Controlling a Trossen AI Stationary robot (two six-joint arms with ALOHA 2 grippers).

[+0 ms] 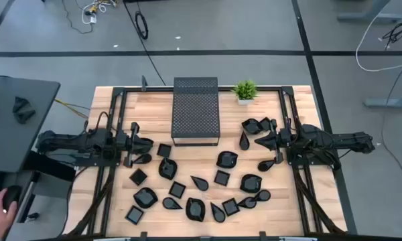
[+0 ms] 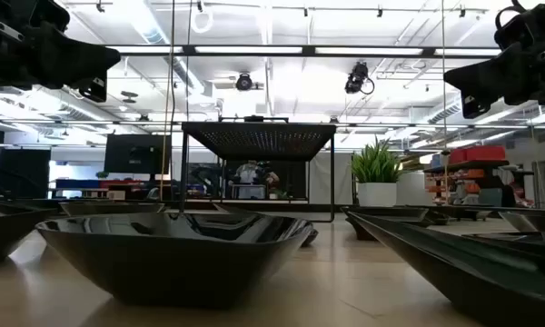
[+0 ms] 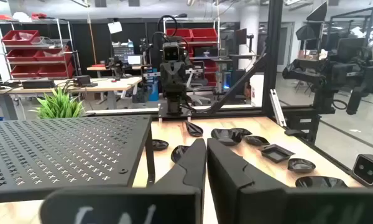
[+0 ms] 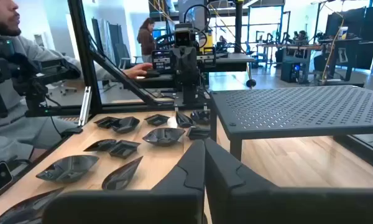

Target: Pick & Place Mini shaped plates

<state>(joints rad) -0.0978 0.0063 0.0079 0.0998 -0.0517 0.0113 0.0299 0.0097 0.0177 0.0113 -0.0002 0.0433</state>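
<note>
- The table (image 1: 295, 201) is a light wooden top; both arms reach in over it from opposite ends, and everything else lies between the two grippers.
- The perforated box (image 1: 195, 110) is the biggest thing on it, black and raised on thin legs, standing ahead of both grippers toward the far edge, about midway between them; in the left wrist view its holed top (image 3: 62, 146) sits just beside that arm's fingers.
- The left gripper (image 1: 149, 142) hangs above the table at the left arm's end, its two dark fingers (image 3: 189, 165) pressed together with nothing between them.
- The right gripper (image 1: 258, 140) hangs opposite it, facing the left one across the table, fingers (image 4: 193, 165) likewise pressed together and empty.
- The potted plant (image 1: 245, 90), small and green in a white pot, stands at the far edge just beside the box, nearer the right gripper.
- The mini shaped plates (image 1: 187, 191), glossy black squares, teardrops and leaf shapes, lie scattered on the wood between and below the grippers, most toward the near edge; a few (image 1: 254, 126) lie just beside the right gripper, a few (image 1: 142, 159) close under the left one.
- A person's hand (image 1: 0, 204) shows off the table, behind the left arm.
</note>
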